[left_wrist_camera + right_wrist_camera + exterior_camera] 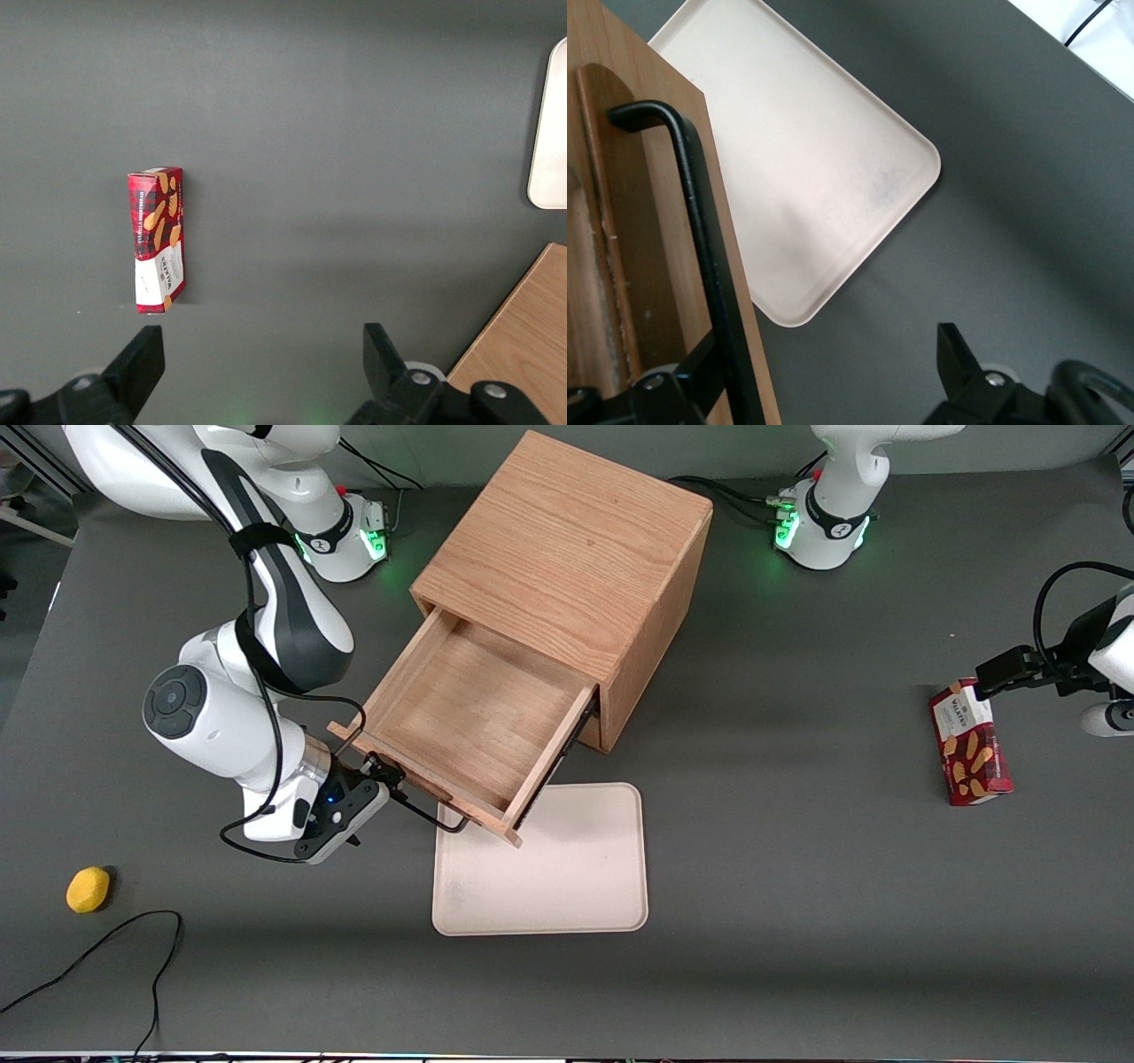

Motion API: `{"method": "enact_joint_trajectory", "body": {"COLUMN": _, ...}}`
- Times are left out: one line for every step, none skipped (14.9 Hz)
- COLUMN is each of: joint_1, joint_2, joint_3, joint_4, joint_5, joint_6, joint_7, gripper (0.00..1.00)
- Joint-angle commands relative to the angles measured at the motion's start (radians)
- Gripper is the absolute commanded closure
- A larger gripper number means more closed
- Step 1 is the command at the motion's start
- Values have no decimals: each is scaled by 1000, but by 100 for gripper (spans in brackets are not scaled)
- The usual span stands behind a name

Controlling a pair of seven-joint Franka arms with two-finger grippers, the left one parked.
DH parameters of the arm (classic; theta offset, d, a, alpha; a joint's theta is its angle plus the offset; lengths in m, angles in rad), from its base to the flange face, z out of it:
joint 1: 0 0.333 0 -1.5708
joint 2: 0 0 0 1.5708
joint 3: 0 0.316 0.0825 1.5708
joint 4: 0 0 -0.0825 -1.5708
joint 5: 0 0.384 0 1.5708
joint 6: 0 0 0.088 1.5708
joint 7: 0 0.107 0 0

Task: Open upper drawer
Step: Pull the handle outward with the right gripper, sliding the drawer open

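Claw: we find it spread open at the black handle of the upper drawer, pulled far out of the cabinet. Cream tray below the drawer front; lemon near the counter's working-arm front corner; biscuit box toward the parked-arm edge.

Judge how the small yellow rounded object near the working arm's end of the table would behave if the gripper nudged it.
The small yellow rounded object looks lemon-shaped, so it would probably roll or wobble away on the flat dark table. It is small and likely light. The gripper, open at the pulled-out light oak upper drawer's black wire handle, is nowhere near it.
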Motion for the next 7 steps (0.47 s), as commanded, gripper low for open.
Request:
{"method": "enact_joint_trajectory", "body": {"joint_1": 10, "joint_2": 2, "joint_3": -12, "joint_4": 25, "joint_5": 23, "joint_6": -22, "joint_7": -5, "gripper": 0}}
{"method": "enact_joint_trajectory", "body": {"joint_1": 10, "joint_2": 2, "joint_3": -10, "joint_4": 28, "joint_5": 32, "joint_6": -58, "joint_7": -6, "gripper": 0}}
{"method": "enact_joint_trajectory", "body": {"joint_1": 10, "joint_2": 2, "joint_3": -10, "joint_4": 35, "joint_5": 54, "joint_6": -94, "joint_7": -8, "gripper": 0}}
{"method": "enact_joint_trajectory", "body": {"joint_1": 10, "joint_2": 2, "joint_3": -12, "joint_4": 40, "joint_5": 93, "joint_6": -128, "joint_7": -29, "gripper": 0}}
{"method": "enact_joint_trajectory", "body": {"joint_1": 10, "joint_2": 2, "joint_3": -15, "joint_4": 42, "joint_5": 124, "joint_6": -139, "joint_7": -78, "gripper": 0}}
{"method": "enact_joint_trajectory", "body": {"joint_1": 10, "joint_2": 2, "joint_3": -16, "joint_4": 39, "joint_5": 134, "joint_6": -141, "joint_7": -124, "gripper": 0}}
{"method": "enact_joint_trajectory", "body": {"joint_1": 10, "joint_2": 2, "joint_3": -16, "joint_4": 39, "joint_5": 135, "joint_6": -147, "joint_7": -144, "gripper": 0}}
